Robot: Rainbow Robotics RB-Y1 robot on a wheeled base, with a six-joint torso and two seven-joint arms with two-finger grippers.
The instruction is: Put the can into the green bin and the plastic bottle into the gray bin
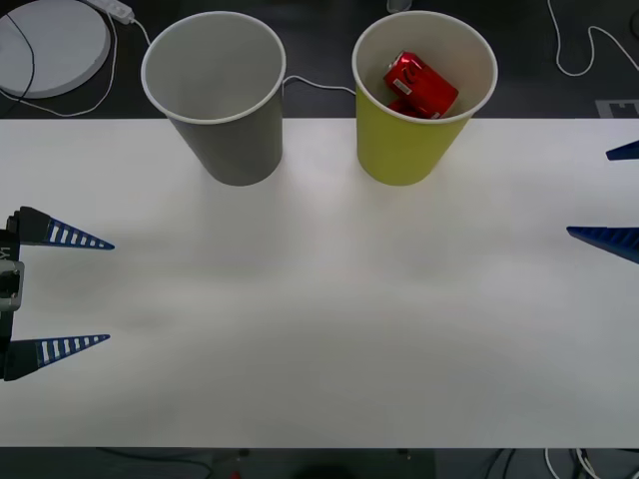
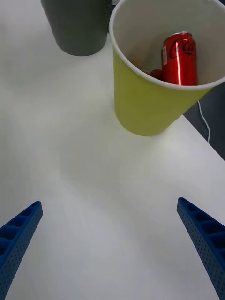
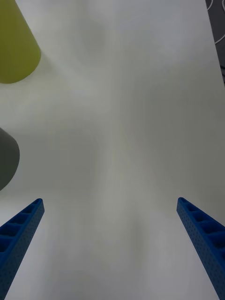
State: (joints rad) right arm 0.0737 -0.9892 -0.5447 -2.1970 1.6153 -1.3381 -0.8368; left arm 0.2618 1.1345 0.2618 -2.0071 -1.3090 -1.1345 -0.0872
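The red can (image 1: 420,84) lies tilted inside the green bin (image 1: 409,150) at the back right of the white table (image 1: 319,299). In the right wrist view the can (image 2: 179,58) leans on the wall of the green bin (image 2: 140,103), with another red shape (image 2: 157,73) beside it. The gray bin (image 1: 225,140) stands left of the green bin, and the part of its inside that I see is bare. The plastic bottle is out of view. My left gripper (image 1: 108,291) is open over the table's left edge. My right gripper (image 1: 589,194) is open at the right edge. Both hold nothing.
Behind the table, on the dark floor, are a white round disc (image 1: 50,40) at the back left, a white power strip (image 1: 112,8) and loose white cables (image 1: 584,55). The two bins stand close to the table's far edge.
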